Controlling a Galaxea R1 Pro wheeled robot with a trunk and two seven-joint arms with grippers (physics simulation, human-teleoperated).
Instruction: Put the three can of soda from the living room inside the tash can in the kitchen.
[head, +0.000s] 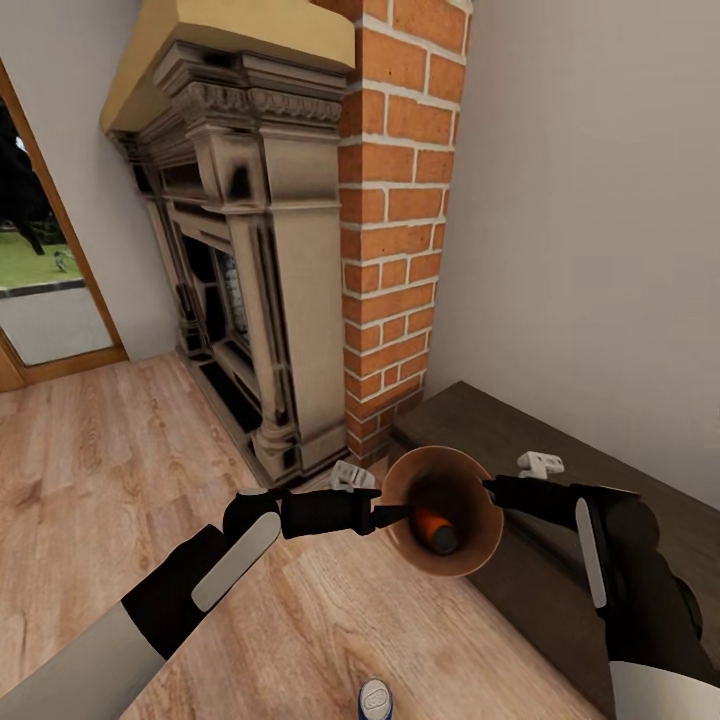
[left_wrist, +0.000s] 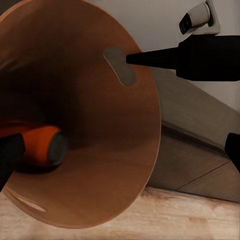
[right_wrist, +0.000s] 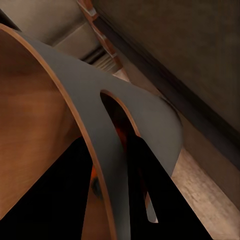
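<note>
From the head, the tash can (head: 443, 510) is hanging tilted over the plank floor (head: 120, 480) beside a dark cabinet (head: 560, 440), the brick chimney (head: 395, 220) and fireplace (head: 250, 260) rising behind; no writing is legible. An orange can (head: 433, 530) is lying inside; a blue can (head: 375, 700) is standing below. The left gripper (head: 385, 515) is meeting one rim; its grip cannot be told. At the right wrist, the right gripper (right_wrist: 117, 165) is clamping the wall.

Stone fireplace (head: 250, 260) against brick chimney (head: 395, 220), plank floor (head: 100, 470), dark wooden cabinet (head: 600, 450), glass door (head: 40, 270).
</note>
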